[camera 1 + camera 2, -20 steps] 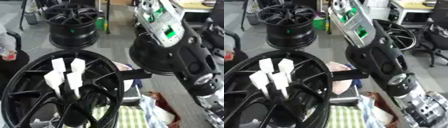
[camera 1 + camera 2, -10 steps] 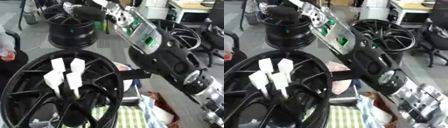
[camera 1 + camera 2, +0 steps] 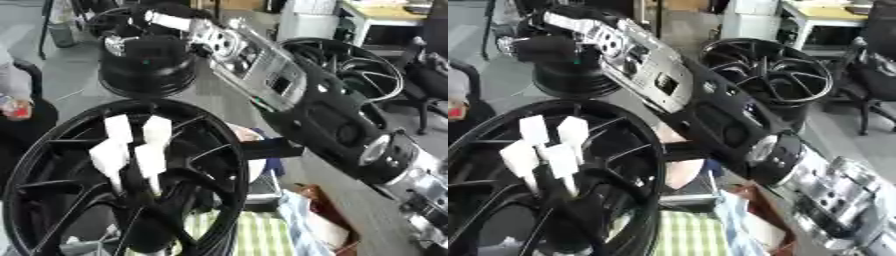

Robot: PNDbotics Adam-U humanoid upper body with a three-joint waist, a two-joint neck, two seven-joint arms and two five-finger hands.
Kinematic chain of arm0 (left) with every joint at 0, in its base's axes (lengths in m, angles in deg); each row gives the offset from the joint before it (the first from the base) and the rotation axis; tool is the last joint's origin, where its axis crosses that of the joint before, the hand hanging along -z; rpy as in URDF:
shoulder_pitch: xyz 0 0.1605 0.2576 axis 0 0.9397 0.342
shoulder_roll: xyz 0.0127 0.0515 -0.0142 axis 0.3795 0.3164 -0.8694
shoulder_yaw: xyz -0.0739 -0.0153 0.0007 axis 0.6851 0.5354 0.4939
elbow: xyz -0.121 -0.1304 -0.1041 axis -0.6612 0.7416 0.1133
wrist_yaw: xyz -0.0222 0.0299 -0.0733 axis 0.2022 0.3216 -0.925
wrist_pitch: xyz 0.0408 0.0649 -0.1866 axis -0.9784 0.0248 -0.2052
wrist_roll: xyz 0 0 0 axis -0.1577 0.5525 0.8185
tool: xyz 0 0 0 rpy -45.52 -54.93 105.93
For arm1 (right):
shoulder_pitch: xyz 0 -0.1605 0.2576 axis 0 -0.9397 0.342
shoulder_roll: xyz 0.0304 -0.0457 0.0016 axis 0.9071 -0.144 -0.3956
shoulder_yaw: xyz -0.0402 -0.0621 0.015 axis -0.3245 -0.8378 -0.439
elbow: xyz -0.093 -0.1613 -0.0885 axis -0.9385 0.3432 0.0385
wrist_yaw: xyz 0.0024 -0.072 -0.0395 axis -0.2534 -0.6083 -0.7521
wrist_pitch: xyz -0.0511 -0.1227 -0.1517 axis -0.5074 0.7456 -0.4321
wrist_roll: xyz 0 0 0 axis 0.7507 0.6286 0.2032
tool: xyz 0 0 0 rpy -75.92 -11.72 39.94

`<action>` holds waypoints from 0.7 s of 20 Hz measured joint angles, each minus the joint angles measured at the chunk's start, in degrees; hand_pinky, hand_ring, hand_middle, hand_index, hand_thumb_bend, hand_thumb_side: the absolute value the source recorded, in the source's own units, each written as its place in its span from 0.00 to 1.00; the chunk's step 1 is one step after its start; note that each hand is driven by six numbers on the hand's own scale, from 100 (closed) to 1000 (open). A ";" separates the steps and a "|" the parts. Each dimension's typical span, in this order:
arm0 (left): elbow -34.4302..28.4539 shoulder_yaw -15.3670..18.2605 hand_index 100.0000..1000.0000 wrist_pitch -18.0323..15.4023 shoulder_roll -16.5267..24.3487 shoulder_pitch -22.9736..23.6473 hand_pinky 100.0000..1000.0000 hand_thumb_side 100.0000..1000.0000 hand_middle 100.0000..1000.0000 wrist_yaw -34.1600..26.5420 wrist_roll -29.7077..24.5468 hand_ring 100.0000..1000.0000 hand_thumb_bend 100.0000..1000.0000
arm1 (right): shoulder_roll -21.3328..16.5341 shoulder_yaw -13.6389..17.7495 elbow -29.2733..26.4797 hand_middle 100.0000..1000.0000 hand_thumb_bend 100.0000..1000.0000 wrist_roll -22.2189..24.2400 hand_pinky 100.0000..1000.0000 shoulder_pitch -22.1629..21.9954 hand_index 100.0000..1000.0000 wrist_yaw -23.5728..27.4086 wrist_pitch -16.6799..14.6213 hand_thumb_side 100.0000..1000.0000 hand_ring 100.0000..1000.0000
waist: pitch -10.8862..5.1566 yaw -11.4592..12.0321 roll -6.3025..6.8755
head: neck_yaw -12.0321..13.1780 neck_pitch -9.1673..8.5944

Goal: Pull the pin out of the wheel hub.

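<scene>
Left eye view: the wheel hub [image 3: 122, 175] fills the near-left of the scene, black, spokes running to a dark centre. Four white blocks [image 3: 131, 147] stand in a cluster over that centre, with white stems below them. I take these for the pin to be pulled, or its handle (a judgement; the seat itself is too dark to make out).

Right arm [image 3: 324, 110] crosses the scene from the lower right corner up toward the far left, well above and beyond the hub. The right hand [image 3: 153, 17] shows only as a blurred dark and silver shape near the far wheel [image 3: 144, 62]; I cannot tell whether its fingers are straight or curled. It touches nothing of the hub. Left hand not visible in either view.

Task judged not begun: the blocks stand in the hub, nothing grasps them.

Risks:
- Arm sweeping down to the hub could clip the rim or knock the blocks sideways.
- An off-axis pull might jam the pin or drag the hub along.
- The spokes crowd the centre, so fingers could catch there.
</scene>
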 measured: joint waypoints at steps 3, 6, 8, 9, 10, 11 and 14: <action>0.00 0.00 0.78 0.05 0.00 0.00 0.81 0.57 0.76 0.00 -0.07 0.89 0.07 | -0.01 -0.36 -0.03 0.73 0.00 1.30 0.78 0.03 0.81 -0.46 -0.02 0.74 0.80 | 0.00 0.01 0.00 | 0.11 0.27; 0.00 -0.01 0.78 0.07 0.00 0.00 0.81 0.57 0.76 0.00 -0.09 0.89 0.07 | -0.02 -0.94 -0.06 0.72 0.00 2.49 0.78 0.47 0.81 -0.48 -0.13 0.73 0.80 | 0.00 0.04 -0.01 | 0.12 0.29; 0.00 -0.01 0.78 0.06 0.00 0.00 0.81 0.57 0.76 0.00 -0.09 0.89 0.07 | -0.04 -1.38 -0.18 0.73 0.00 3.31 0.78 0.52 0.81 -0.18 -0.22 0.73 0.80 | 0.00 0.06 -0.03 | 0.13 0.29; 0.00 -0.01 0.78 0.06 0.00 0.00 0.81 0.57 0.76 0.00 -0.09 0.89 0.07 | -0.07 -1.58 -0.22 0.73 0.00 3.76 0.78 0.53 0.81 0.00 -0.30 0.73 0.80 | 0.00 0.06 -0.04 | 0.14 0.29; 0.00 -0.01 0.78 0.07 0.00 0.00 0.81 0.57 0.76 0.00 -0.10 0.89 0.07 | -0.09 -1.80 -0.34 0.73 0.00 4.27 0.78 0.54 0.81 0.23 -0.41 0.73 0.80 | 0.00 0.06 -0.05 | 0.16 0.29; 0.00 -0.01 0.78 0.07 0.00 0.00 0.81 0.57 0.76 0.00 -0.10 0.89 0.06 | -0.11 -2.02 -0.39 0.73 0.00 4.85 0.79 0.61 0.81 0.43 -0.55 0.73 0.80 | 0.00 0.06 -0.07 | 0.17 0.29; 0.00 -0.01 0.78 0.08 0.00 0.00 0.81 0.57 0.76 0.00 -0.11 0.89 0.06 | -0.19 -2.64 -0.67 0.73 0.00 7.40 0.79 1.02 0.81 0.60 -1.27 0.65 0.80 | 0.00 0.06 -0.15 | 0.18 0.29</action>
